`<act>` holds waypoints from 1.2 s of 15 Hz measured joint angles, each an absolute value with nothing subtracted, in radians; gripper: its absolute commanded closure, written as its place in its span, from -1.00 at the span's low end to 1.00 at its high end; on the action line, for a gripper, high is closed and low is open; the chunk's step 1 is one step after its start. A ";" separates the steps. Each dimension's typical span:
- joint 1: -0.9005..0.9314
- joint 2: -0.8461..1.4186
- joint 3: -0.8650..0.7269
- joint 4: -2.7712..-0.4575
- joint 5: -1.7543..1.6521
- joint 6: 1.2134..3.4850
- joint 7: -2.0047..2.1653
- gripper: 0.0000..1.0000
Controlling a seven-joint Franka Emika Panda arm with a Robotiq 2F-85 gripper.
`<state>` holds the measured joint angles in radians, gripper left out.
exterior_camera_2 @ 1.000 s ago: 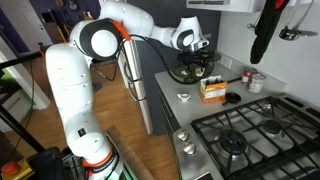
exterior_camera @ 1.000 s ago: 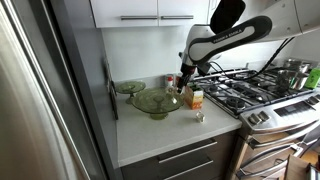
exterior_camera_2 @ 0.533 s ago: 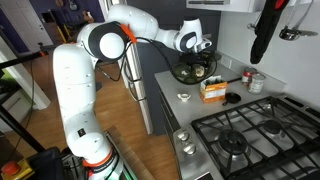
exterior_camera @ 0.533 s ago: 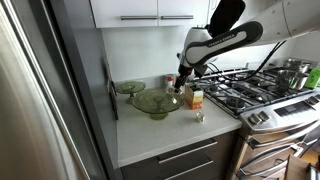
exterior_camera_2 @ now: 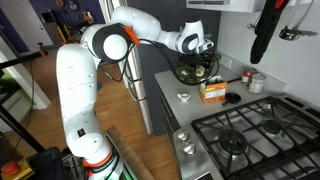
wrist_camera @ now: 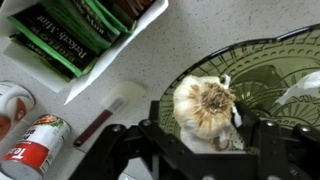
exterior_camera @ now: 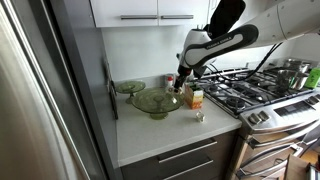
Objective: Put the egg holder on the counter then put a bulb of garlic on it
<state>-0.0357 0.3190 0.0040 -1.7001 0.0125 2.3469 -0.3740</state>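
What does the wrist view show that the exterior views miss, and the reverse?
Only the wrist view shows the garlic up close, lying in the green bowl between the fingers of the open gripper. It also shows the green packets inside the box. Only the exterior views show the egg holder standing on the counter near the box, plus the stove. All of them share the bowl, the box and the gripper above the bowl.
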 measured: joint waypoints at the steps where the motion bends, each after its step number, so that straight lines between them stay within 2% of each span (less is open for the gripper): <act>1: -0.037 0.321 0.004 -1.700 0.013 2.347 -0.376 -0.28; 3: -0.039 0.324 0.007 -1.700 0.014 2.349 -0.379 0.28; 4: -0.040 0.325 0.008 -1.700 0.014 2.350 -0.379 0.43; 18: -0.047 0.265 0.012 -1.705 0.014 2.330 -0.378 0.45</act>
